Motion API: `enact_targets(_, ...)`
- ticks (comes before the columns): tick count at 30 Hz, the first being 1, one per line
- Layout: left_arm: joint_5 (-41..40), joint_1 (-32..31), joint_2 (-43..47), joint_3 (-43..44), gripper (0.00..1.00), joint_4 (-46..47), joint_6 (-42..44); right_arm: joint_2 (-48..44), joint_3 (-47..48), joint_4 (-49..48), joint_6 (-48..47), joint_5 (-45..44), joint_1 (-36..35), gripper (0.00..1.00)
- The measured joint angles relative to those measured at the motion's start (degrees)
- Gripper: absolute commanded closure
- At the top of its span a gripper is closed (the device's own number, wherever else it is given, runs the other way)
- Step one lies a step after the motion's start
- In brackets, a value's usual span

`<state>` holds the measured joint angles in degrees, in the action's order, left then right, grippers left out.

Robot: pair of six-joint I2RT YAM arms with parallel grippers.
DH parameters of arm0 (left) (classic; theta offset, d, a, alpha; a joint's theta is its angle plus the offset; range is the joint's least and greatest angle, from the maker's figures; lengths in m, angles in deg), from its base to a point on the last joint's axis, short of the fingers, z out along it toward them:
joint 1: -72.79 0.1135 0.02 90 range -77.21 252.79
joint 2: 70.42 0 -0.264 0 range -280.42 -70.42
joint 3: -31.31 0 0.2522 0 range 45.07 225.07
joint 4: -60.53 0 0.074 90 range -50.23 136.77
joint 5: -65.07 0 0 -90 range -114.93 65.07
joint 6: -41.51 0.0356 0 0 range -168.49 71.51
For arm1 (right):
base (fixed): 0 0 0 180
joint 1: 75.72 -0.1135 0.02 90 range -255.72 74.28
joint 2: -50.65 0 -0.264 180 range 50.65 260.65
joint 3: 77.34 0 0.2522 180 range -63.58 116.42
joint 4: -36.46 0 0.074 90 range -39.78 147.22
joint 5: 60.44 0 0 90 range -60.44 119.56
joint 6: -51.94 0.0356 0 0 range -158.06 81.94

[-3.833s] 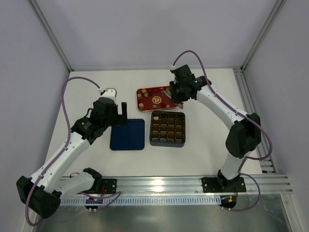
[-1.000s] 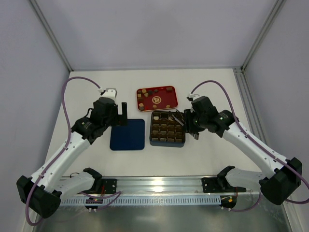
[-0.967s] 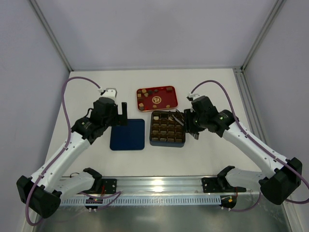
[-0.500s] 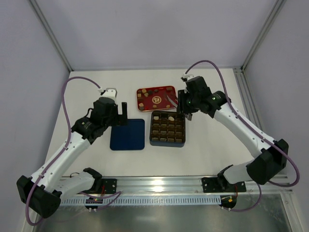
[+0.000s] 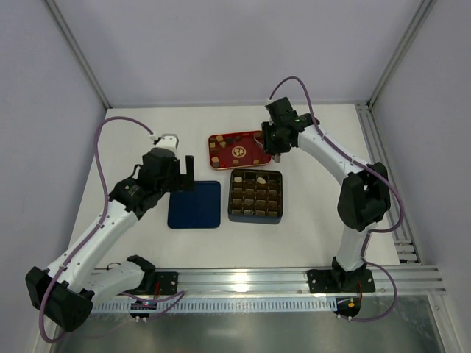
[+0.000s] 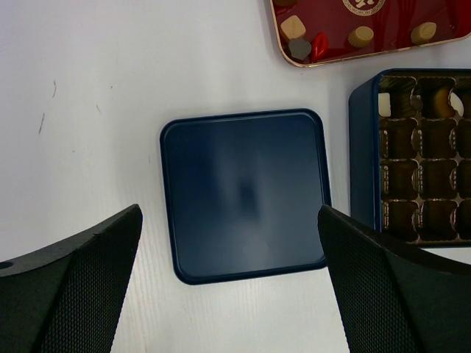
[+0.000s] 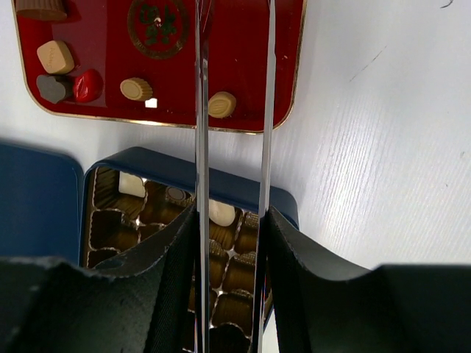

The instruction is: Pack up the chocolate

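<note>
Hovering over the red tray [image 7: 243,44], the right gripper [image 7: 230,220] carries two thin metal blades. They are set narrow and parallel, with nothing between them where they show (their tips run off the frame). Most of the chocolate [image 7: 136,89] lies on that tray; two whitish pieces sit in the gridded box [image 7: 169,163], in the row nearest the tray. The left gripper [image 6: 229,220] hangs spread wide above the flat blue lid [image 6: 243,147] beside the box.
</note>
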<state>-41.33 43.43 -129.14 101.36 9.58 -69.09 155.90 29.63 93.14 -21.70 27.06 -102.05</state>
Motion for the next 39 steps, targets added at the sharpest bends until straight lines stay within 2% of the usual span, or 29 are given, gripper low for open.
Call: enact_targets(39, 0.61, 0.00, -0.17, 0.00, 0.00, 0.00, 0.00, 8.31, 8.24, 2.14, -0.13, -3.32, 0.55, 0.53)
